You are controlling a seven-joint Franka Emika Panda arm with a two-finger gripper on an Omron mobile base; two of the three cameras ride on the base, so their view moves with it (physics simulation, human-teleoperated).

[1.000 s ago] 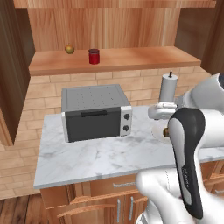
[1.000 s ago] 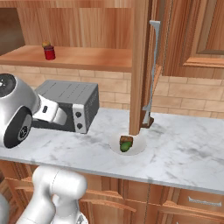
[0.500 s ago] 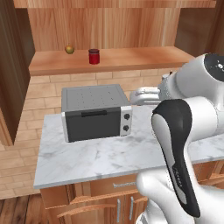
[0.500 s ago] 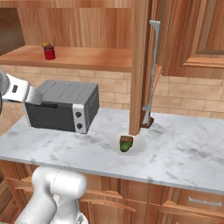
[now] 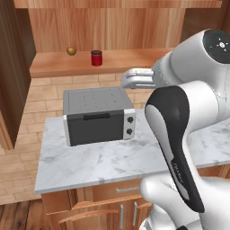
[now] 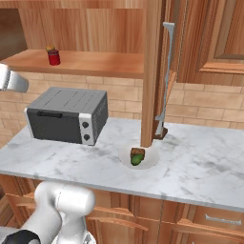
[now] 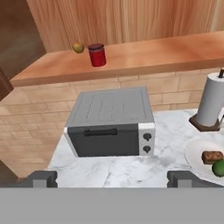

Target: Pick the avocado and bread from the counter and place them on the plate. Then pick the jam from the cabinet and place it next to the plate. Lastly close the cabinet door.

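The red jam [image 5: 96, 57] [image 6: 54, 57] [image 7: 97, 54] stands on the shelf of the open cabinet [image 5: 130, 58], beside a yellowish round fruit [image 7: 78, 47]. On the counter [image 6: 205, 162] lies the white plate [image 6: 148, 162] [image 7: 194, 157]. The bread [image 6: 137, 152] [image 7: 212, 156] and the green avocado [image 6: 136, 160] [image 7: 218, 168] lie on it. My gripper [image 7: 113, 179] [image 5: 126, 80] hangs open and empty in the air over the counter. It is just below shelf height, to the right of the jam and well short of it. Both dark fingertips [image 7: 41, 178] stand far apart.
A grey toaster oven [image 5: 99, 116] [image 6: 66, 114] sits on the counter under the shelf. A paper towel roll [image 7: 212, 103] stands behind the plate. The open cabinet door [image 6: 152, 71] with its silver handle hangs above the plate. Another open door [image 5: 13, 76] stands at the left.
The arm has swung up and to the left, lifting the hand from beside the oven to just below shelf height. The jaws stay wide open. Nothing on the counter or shelf moved.
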